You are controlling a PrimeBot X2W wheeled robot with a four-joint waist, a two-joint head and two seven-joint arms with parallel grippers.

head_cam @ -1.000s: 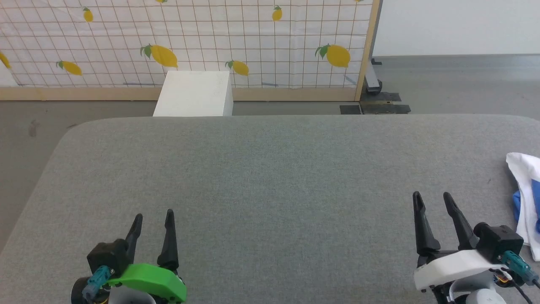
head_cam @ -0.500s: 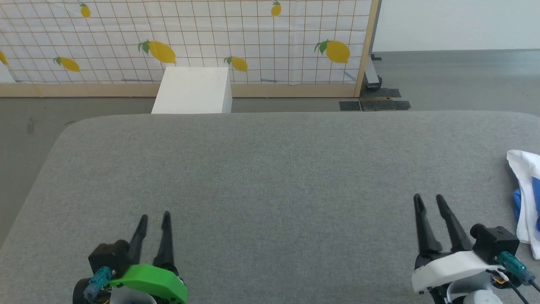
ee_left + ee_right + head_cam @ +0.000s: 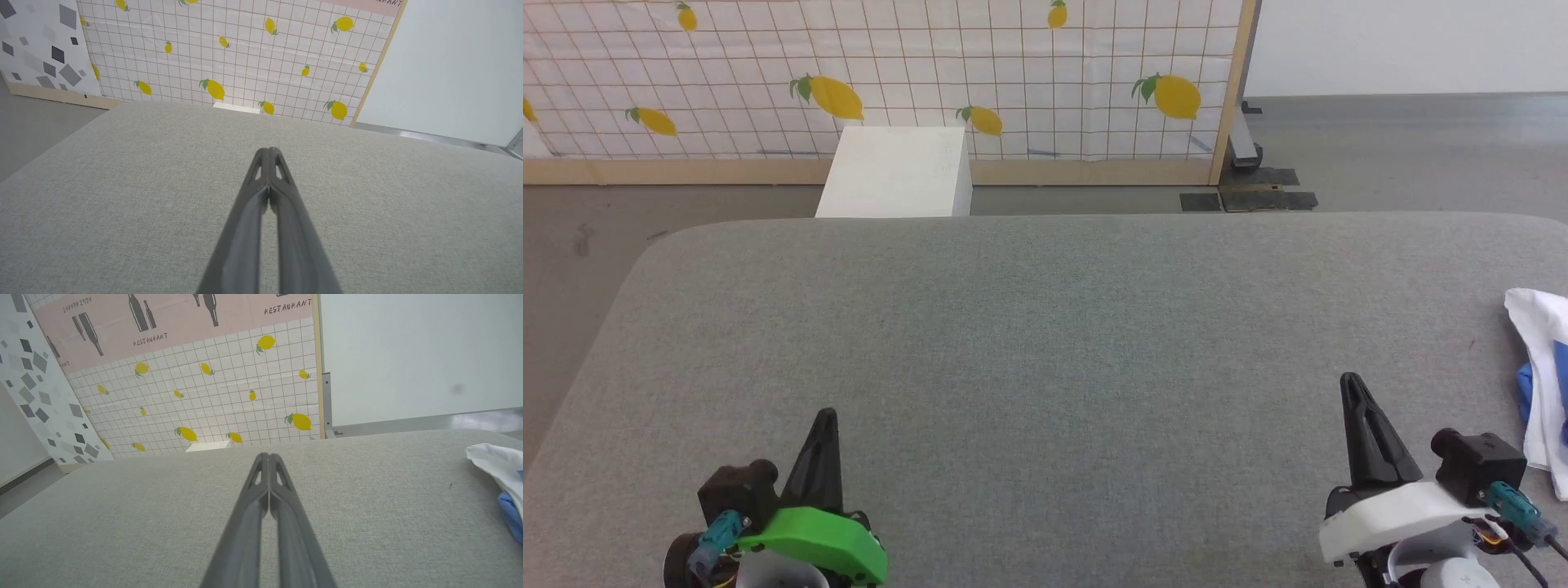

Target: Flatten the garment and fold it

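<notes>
The garment [image 3: 1543, 367], white cloth with a bit of bright blue, lies bunched at the far right edge of the grey table, cut off by the frame; in the right wrist view the garment [image 3: 500, 467] shows at the right edge. My right gripper [image 3: 1353, 380] hovers well above the table to the left of it, apart from the cloth, fingers pressed together on nothing, as the right gripper [image 3: 268, 456] also shows close up. At the lower left my left gripper [image 3: 827, 415] is shut and empty too, its fingertips [image 3: 268, 150] touching over bare table.
The grey padded table [image 3: 1045, 327] spreads wide between the arms. Beyond its far edge stand a white box [image 3: 894, 173] on the floor and a lemon-print panel [image 3: 882, 73] in a wooden frame. Grey floor lies to the left.
Both grippers have closed from wide open to fully shut on nothing. The head view has shifted slightly; the garment lies as before.
</notes>
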